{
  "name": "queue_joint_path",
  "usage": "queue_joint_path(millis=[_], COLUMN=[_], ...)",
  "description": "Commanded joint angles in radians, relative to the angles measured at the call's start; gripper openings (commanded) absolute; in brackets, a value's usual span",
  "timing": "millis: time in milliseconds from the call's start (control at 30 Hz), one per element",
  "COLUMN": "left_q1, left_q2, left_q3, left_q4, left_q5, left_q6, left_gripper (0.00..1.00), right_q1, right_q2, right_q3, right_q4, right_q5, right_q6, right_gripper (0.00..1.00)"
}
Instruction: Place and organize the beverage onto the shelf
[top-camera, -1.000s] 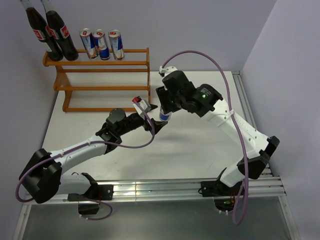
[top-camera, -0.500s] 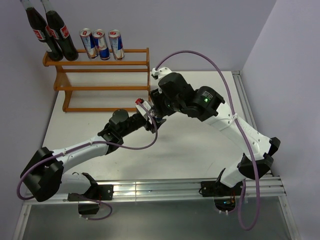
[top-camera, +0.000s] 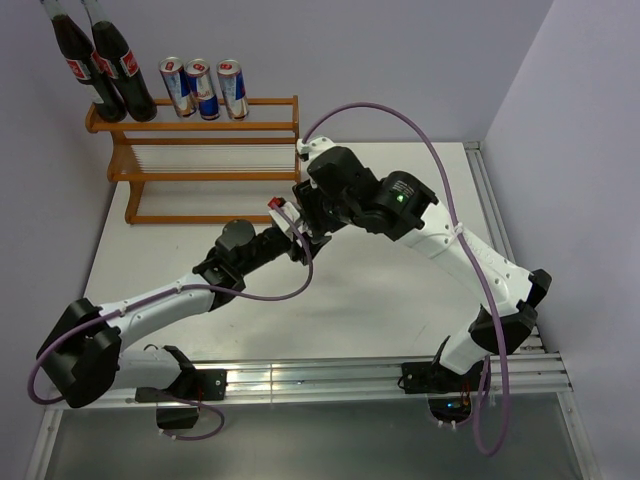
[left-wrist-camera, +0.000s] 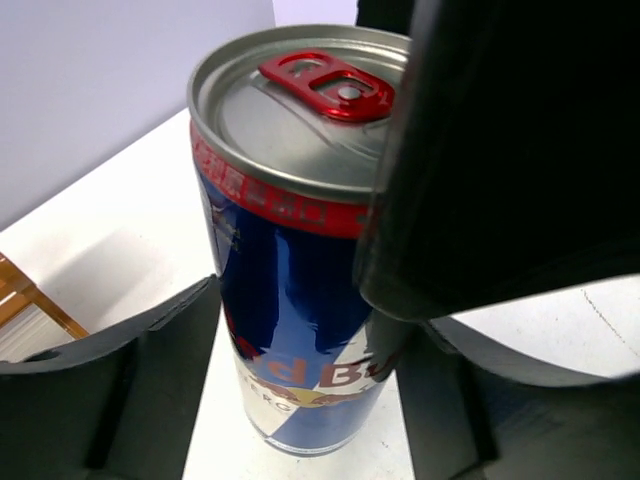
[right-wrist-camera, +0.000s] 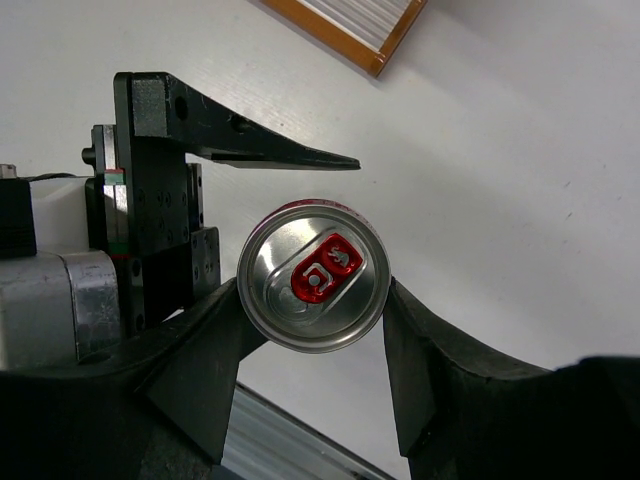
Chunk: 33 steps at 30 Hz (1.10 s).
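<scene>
The can stands upright, long axis vertical, over the middle of the worktop, just off the near right corner of the shelf. The right pincer pinches it near the rim from above. The left pincer flanks its lower body from the side; whether it presses yet I cannot tell. The shelf lies toward the far left corner, nearer the left pincer, so a handover looks due

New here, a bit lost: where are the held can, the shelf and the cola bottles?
Held can (right-wrist-camera: 314, 290): right wrist view, lid.
Shelf (top-camera: 200, 177): overhead view, middle rail.
Cola bottles (top-camera: 128, 63): overhead view, right bottle's label.
</scene>
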Motion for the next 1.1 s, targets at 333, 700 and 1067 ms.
queue_joint_path(millis=[333, 700, 1067], left_q1=[-0.006, -0.006, -0.006], left_q2=[-0.043, -0.075, -0.071], left_q3=[0.043, 0.026, 0.026], left_q4=[0.035, 0.098, 0.090], left_q5=[-0.001, -0.022, -0.058], left_q6=[-0.050, -0.102, -0.096], left_gripper=[0.01, 0.00, 0.00], right_q1=[0.013, 0.007, -0.027], right_q2=[-0.017, -0.062, -0.083], right_q3=[0.033, -0.076, -0.107], right_q4=[0.087, 0.216, 0.258], right_q5=[0.005, -0.147, -0.226], right_q6=[0.004, 0.032, 0.059], right_gripper=[0.42, 0.68, 0.70])
